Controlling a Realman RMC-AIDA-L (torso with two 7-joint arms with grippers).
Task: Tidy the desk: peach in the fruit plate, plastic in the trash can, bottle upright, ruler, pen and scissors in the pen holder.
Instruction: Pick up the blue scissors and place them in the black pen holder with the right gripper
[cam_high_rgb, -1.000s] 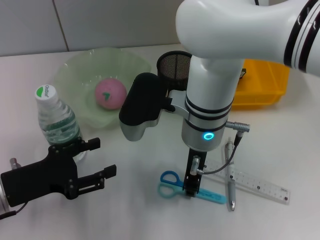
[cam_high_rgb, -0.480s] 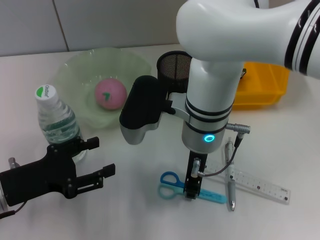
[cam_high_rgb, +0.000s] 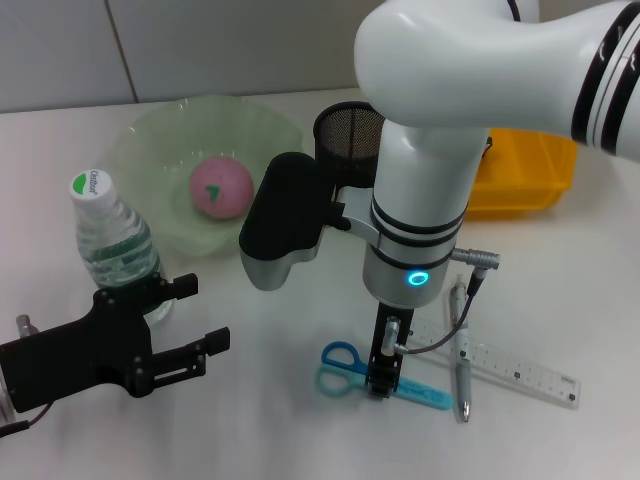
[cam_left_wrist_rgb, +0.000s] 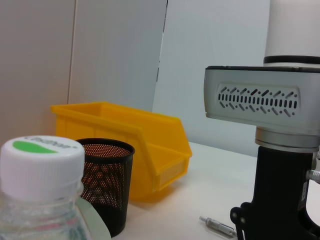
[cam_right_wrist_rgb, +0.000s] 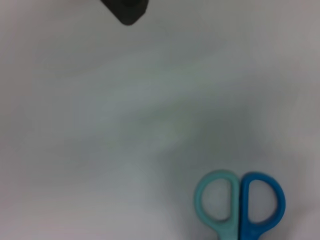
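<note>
The scissors (cam_high_rgb: 340, 366), with one blue and one teal handle, lie flat on the white desk (cam_high_rgb: 280, 420). My right gripper (cam_high_rgb: 383, 378) points straight down and grips their middle. The right wrist view shows only the scissors' handles (cam_right_wrist_rgb: 240, 205). The pen (cam_high_rgb: 461, 360) and clear ruler (cam_high_rgb: 512, 372) lie just right of the scissors. The black mesh pen holder (cam_high_rgb: 345, 132) stands behind. The pink peach (cam_high_rgb: 221, 187) sits in the green fruit plate (cam_high_rgb: 150, 150). Beside the plate the bottle (cam_high_rgb: 112, 238) stands upright. My left gripper (cam_high_rgb: 195, 316) is open just in front of it, holding nothing. The bottle is plastic.
A yellow bin (cam_high_rgb: 525, 170) stands at the back right, beside the pen holder (cam_left_wrist_rgb: 105, 180). The bottle's cap (cam_left_wrist_rgb: 42, 160) fills the near corner of the left wrist view, with the right arm's wrist (cam_left_wrist_rgb: 260, 100) and the pen's end (cam_left_wrist_rgb: 217, 226) farther off.
My left gripper has hardly moved. The right arm and the scissors have hardly moved.
</note>
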